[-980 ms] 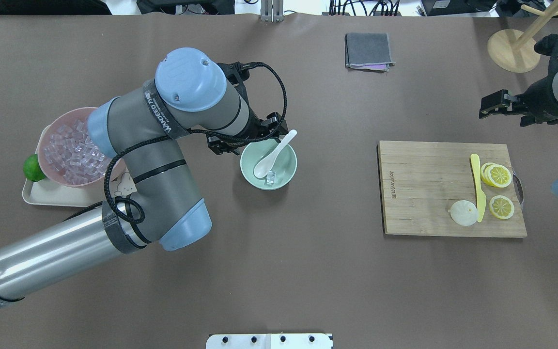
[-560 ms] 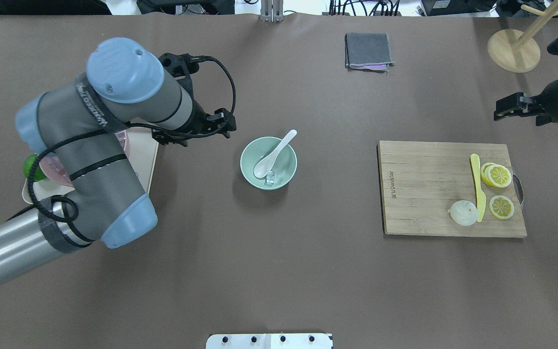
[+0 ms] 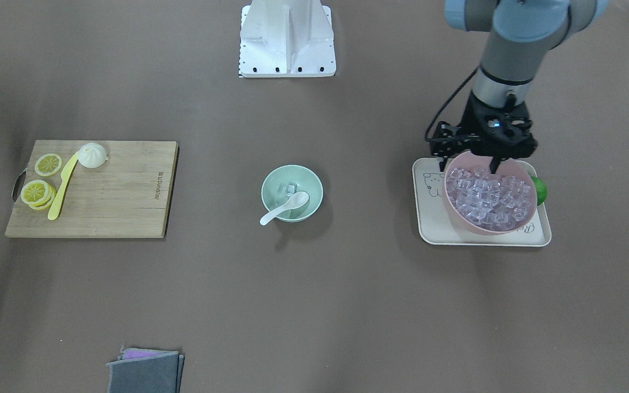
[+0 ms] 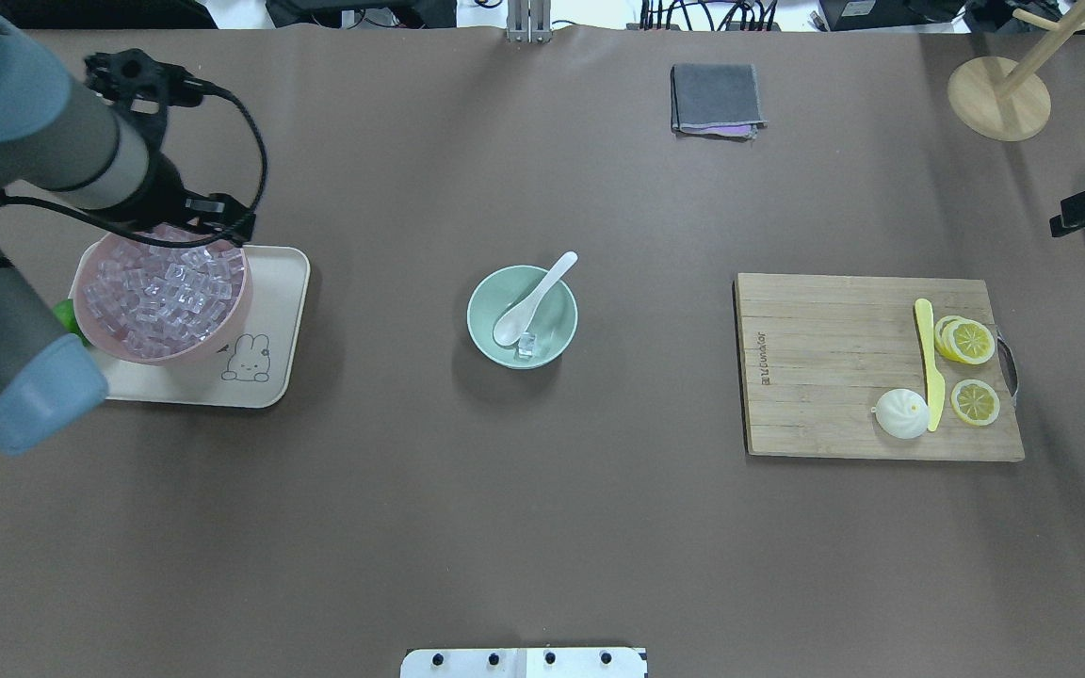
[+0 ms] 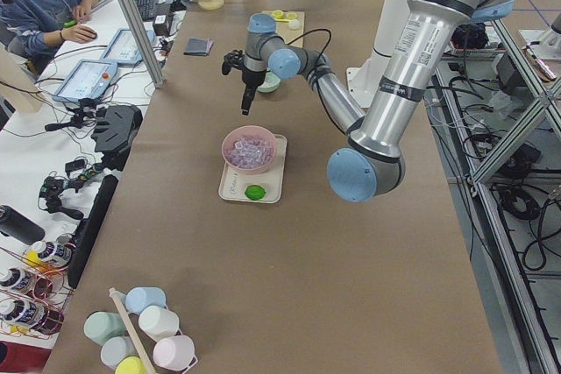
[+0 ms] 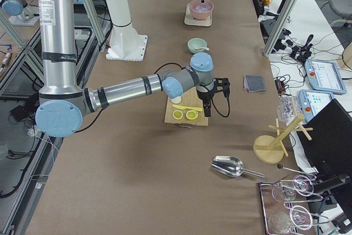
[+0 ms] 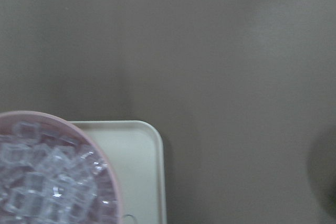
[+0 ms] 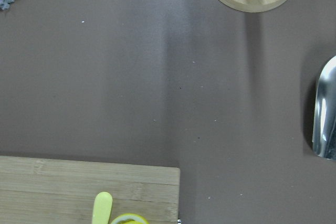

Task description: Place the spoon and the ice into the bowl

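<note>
Bowl (image 4: 561, 325): holds spoon (image 4: 528, 301) and one ice cube (image 4: 526, 346).
Left gripper (image 3: 469, 166): swung back from it to your pink bowl (image 3: 456, 215), jaws apart, empty.
Right gripper (image 4: 1084, 212): still moving; empty, jaw opening unreadable.
Next: likely left arm moves away from the pink bowl.

Cutting board (image 4: 844, 377): one short dark brand mark with a small square logo, printed sideways along the 9 o'clock edge in the overhead view. The letters are too small to spell out.

Tray (image 4: 281, 301): rabbit outline printed at the 5 o'clock corner, overhead view. In the front-facing view the same rabbit outline is upside down at the 10 o'clock corner. Script at the 5 o'clock corner starts with what looks like "R"; the rest is covered by the pink bowl (image 3: 455, 216).

Left arm (image 5: 412, 50): dark lettering down the silver tube, not legible.
</note>
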Controlling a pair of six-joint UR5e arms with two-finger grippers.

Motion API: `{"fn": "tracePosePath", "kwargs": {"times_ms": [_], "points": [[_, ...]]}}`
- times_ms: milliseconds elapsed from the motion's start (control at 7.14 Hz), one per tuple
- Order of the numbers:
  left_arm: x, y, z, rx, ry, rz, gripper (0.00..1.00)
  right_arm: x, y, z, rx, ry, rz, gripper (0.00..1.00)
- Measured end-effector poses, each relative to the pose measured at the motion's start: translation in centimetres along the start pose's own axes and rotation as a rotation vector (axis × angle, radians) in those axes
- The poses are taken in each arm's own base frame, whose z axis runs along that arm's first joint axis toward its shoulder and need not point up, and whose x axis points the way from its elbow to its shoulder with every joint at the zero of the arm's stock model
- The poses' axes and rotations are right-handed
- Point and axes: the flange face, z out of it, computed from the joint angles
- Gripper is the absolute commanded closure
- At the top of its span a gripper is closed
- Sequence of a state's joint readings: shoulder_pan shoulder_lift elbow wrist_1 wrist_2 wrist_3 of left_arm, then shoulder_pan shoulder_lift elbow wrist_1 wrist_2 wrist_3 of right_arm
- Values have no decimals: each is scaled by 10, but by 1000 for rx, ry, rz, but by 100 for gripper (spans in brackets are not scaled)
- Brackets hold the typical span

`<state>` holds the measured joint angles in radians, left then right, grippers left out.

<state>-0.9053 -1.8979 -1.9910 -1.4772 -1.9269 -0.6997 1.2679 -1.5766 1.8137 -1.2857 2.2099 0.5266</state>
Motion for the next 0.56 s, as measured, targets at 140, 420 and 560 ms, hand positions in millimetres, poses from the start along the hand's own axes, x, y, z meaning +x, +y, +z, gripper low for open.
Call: {"fn": "tracePosePath", "kwargs": {"times_ms": [140, 420, 560], "points": [[-68, 9, -7, -24, -23, 60, 1, 27, -2, -1, -7, 1, -24, 0], [-207, 36, -29, -71, -15, 150, 1, 74, -5, -6, -11, -2, -54, 0], [-261, 59, -36, -83, -7, 182, 1, 97, -5, -8, -13, -1, -65, 0]]}}
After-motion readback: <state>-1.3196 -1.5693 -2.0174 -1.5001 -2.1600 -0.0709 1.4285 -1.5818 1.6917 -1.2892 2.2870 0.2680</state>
